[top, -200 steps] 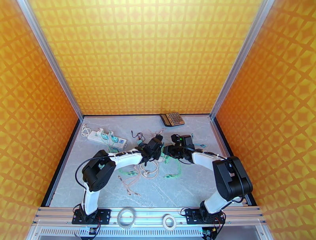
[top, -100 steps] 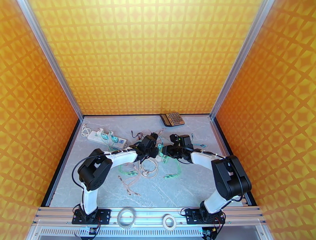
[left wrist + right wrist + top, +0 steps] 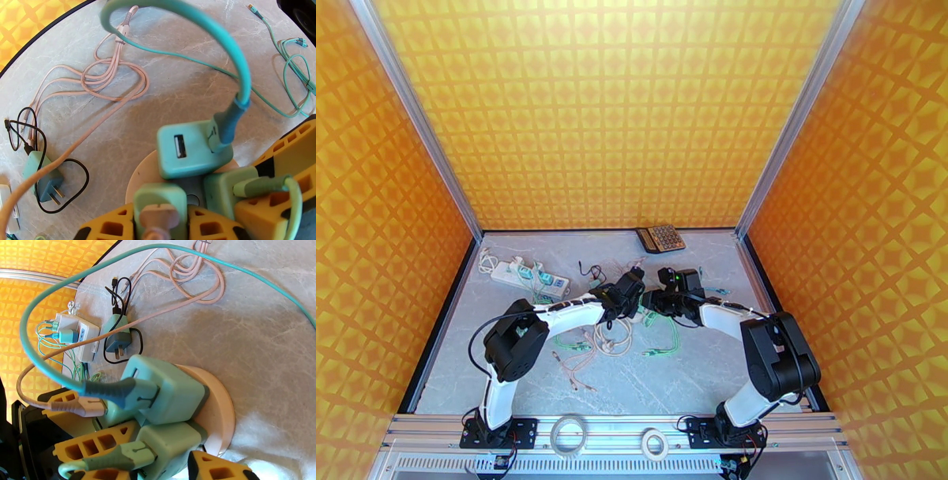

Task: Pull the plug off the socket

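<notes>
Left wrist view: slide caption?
Left gripper clamps the pink-cabled plug on the round socket; right gripper holds the green-cabled plug beside it.

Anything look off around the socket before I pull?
One thing: a loose teal charger lies unplugged on the table, prongs bare, ringed by a black cable. On the crowded round socket, the middle plug looks tilted against its neighbours.

No words or numbers could be read. The calculator, at twelve o'clock on the surface, had keys too small to read. The teal cable's connector bore a small branching USB-like mark.
</notes>
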`<state>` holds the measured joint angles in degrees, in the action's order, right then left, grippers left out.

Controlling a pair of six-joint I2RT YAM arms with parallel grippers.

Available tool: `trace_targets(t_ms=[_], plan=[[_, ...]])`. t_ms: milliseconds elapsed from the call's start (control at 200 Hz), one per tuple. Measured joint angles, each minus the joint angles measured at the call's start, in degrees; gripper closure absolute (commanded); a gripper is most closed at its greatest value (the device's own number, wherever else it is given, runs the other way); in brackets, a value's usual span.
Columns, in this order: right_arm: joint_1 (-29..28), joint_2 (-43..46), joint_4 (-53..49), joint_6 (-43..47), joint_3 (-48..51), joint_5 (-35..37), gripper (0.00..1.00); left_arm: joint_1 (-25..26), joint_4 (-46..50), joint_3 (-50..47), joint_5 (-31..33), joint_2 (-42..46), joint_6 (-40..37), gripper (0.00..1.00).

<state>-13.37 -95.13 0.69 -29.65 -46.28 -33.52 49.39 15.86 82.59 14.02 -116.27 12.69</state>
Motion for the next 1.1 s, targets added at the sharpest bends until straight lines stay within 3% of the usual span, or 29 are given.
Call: trace_targets(t_ms=[135,390,555,745,1100], plan=[[-0.02,-0.07,0.24,0.00,-0.02,0.04,0.62,-0.83,0.04,-0.31,-1.77,0.22,1.33,1.00],[-0.70,-0.13,0.66,0.02,-0.07,0.52,0.62,-5.38,-4.76,-5.64,-12.48,2.97,6.60,1.00],[-1.03,-0.22,0.90,0.02,-0.07,0.52,0.62,-6.01,-4.87,-6.21,-14.08,3.37,7.04,1.00],[-1.05,-0.22,0.92,0.02,-0.07,0.50,0.62,-5.42,-3.48,-5.51,-13.03,3.34,6.21,1.00],[-0.74,-0.15,0.50,0.22,0.04,0.52,0.62,0.15,5.20,1.75,-0.33,2.25,-0.39,1.00]])
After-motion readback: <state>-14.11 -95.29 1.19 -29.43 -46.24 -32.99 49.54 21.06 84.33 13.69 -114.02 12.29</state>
